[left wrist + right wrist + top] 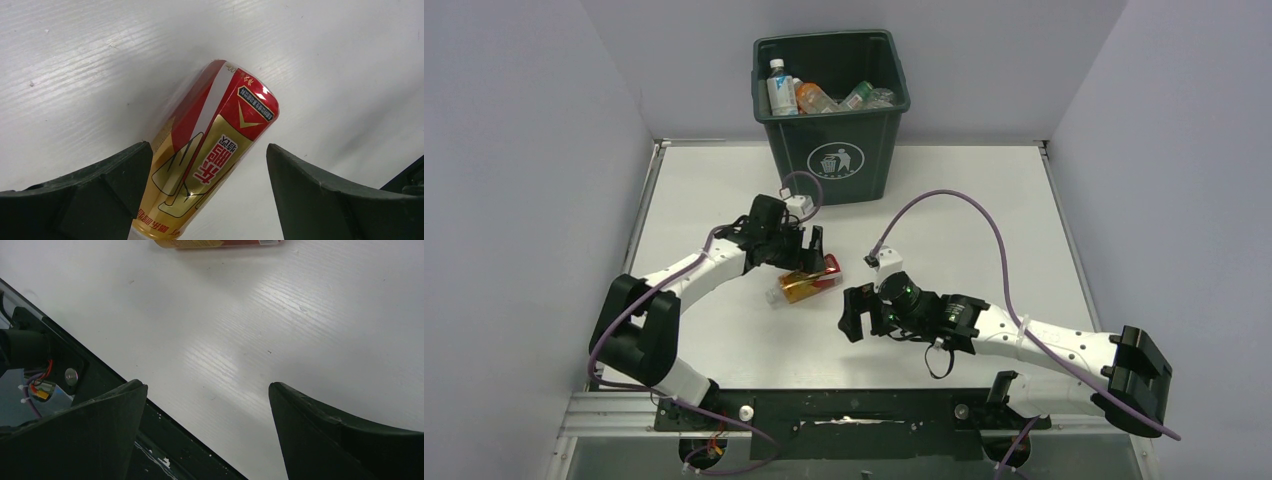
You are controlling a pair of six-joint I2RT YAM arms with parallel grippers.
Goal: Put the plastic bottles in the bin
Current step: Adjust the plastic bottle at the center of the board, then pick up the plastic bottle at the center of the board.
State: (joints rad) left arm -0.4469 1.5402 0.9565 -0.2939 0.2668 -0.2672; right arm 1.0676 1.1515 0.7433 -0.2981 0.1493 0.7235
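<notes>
Your left pincer [812, 248] is down over the last clear plastic bottle with the red-and-gold label and amber drink [804, 285], which lies on its side on the white tabletop [984, 200], near the middle and well short of the bin. The jaws stand open, one to each side of the bottle's body. In the left wrist view the left finger [100, 190] sits right against the label (I cannot tell if it touches), while the other stands apart with bare tabletop between. Nothing is gripped yet. The straddle across the bottle's width looks deliberate, but closing there would catch the round body aslant, so it might roll away.

Your right pincer [207, 390] is wide open and empty, low over bare tabletop just beside the bottle and pointed toward the left. I judge that it is parked clear of the left arm's path.

The tall dark green square plastic bin [829, 165] stands at the far edge, already holding several bottles [782, 88], so this one appears to be the only piece left.
</notes>
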